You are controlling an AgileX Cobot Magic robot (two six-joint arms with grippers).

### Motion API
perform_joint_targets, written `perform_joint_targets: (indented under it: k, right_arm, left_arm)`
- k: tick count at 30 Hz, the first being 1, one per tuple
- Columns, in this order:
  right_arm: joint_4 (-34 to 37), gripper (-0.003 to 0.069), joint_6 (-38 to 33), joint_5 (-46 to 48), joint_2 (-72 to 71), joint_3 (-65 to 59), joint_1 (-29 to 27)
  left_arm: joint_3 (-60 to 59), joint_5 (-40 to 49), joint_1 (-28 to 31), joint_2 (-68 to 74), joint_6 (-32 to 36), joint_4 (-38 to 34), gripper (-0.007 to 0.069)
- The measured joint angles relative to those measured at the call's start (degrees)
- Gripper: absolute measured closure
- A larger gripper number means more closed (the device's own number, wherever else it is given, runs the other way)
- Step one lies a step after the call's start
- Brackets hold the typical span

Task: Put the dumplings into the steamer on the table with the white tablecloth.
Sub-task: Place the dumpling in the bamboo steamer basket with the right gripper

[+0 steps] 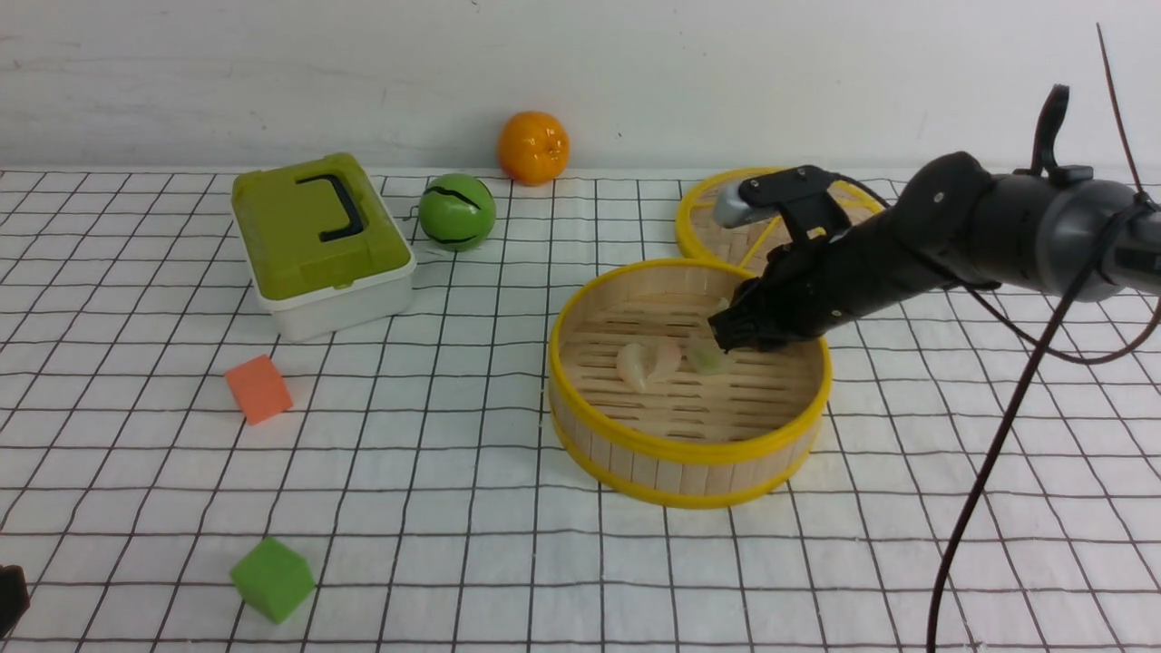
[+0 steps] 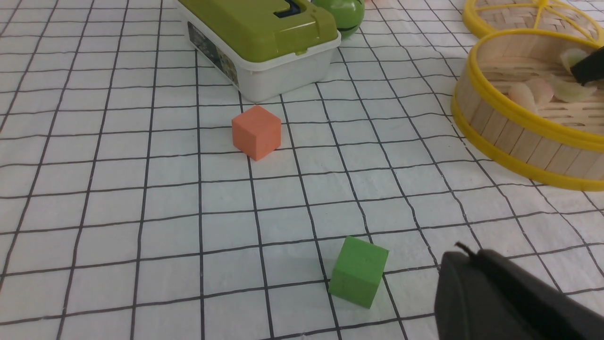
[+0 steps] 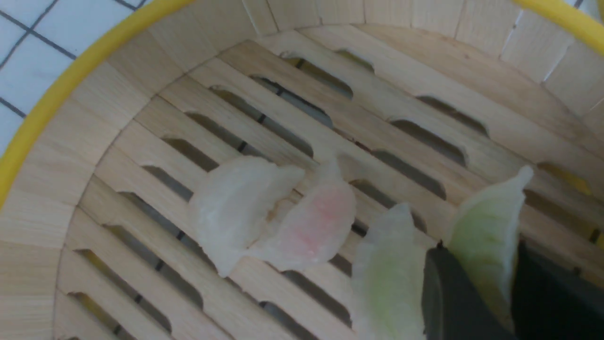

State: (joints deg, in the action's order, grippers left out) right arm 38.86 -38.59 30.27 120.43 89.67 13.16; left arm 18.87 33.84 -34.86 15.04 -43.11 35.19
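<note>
- The table (image 1: 508,589) is the biggest thing here, covered edge to edge by the white tablecloth (image 1: 435,435) with its thin black grid.
- The steamer (image 1: 680,472) stands upright on the cloth, right of centre. Its flat lid (image 1: 717,243) lies just behind it, towards the back wall.
- A green-lidded box (image 1: 322,240) sits at the back left, well apart from the steamer. A green ball (image 1: 456,211) is just beside it, and an orange (image 1: 533,147) lies further back against the wall.
- The right gripper (image 3: 490,264) reaches over the steamer's far-right rim into the basket. Its jaws pinch one yellow-green dumpling (image 3: 486,222), which stands on end between the fingers (image 3: 448,293). Whether it touches the slats I cannot tell.
- The left gripper (image 2: 500,297) is raised above the near-left of the table, near the green cube (image 1: 272,579), with its jaws pressed together.
- An orange cube (image 1: 259,388) lies on open cloth further back, well apart from the green one.
- The dumplings (image 3: 311,226) — all four — are inside the steamer. Two pinkish-white ones touch each other mid-floor, a second yellow-green one lies just beside them, and the pinched one is next to that.
</note>
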Motion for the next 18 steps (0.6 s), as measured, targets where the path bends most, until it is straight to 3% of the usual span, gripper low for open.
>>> perform_joint_targets:
  k: [18]
  right_arm:
    - [-2.0,0.0521,3.4,3.5,0.0,0.1,0.0]
  left_arm:
    - [0.0,0.0,0.0,0.0,0.0,0.0,0.0622]
